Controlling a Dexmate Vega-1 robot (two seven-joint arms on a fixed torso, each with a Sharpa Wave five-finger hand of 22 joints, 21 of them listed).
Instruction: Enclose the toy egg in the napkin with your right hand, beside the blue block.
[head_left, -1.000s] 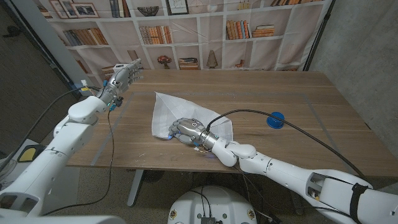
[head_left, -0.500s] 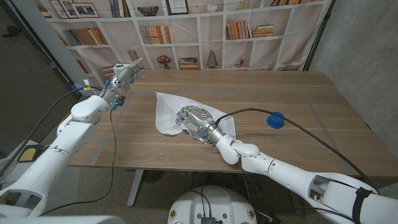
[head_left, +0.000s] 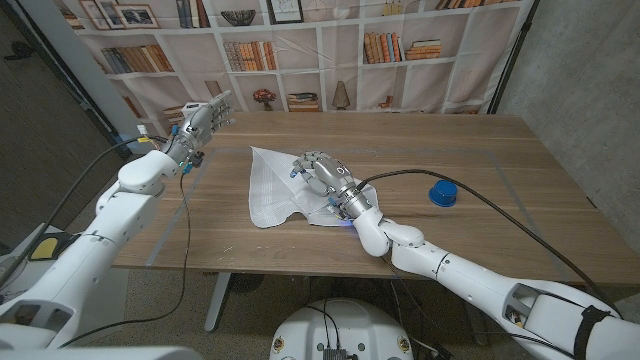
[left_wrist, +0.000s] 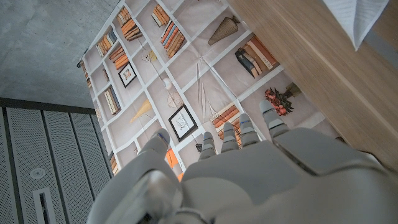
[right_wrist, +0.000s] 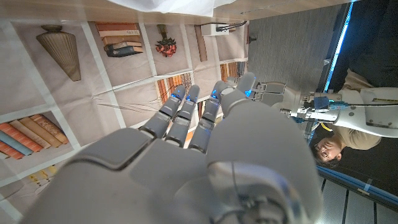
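A white napkin (head_left: 268, 187) lies crumpled on the wooden table (head_left: 480, 150), left of the middle. My right hand (head_left: 322, 174) hovers over the napkin's right part, its fingers partly curled with nothing in them; the right wrist view shows that hand (right_wrist: 186, 155) from behind, with the napkin's edge (right_wrist: 168, 5) beyond the fingertips. The blue block (head_left: 443, 192), round and low, sits well to the right of the napkin. The toy egg is hidden. My left hand (head_left: 201, 123) is raised at the table's far left corner, fingers spread, holding nothing.
A black cable (head_left: 420, 181) runs over the table from my right wrist past the blue block. A bookshelf backdrop (head_left: 320, 50) stands behind the table. A person (right_wrist: 348, 134) shows at the right wrist view's edge. A napkin corner (left_wrist: 360, 18) shows in the left wrist view.
My right hand has moved from the napkin's near edge towards the far side and its fingers have stayed partly curled. The napkin's near right part has drawn in. The left hand has stayed put.
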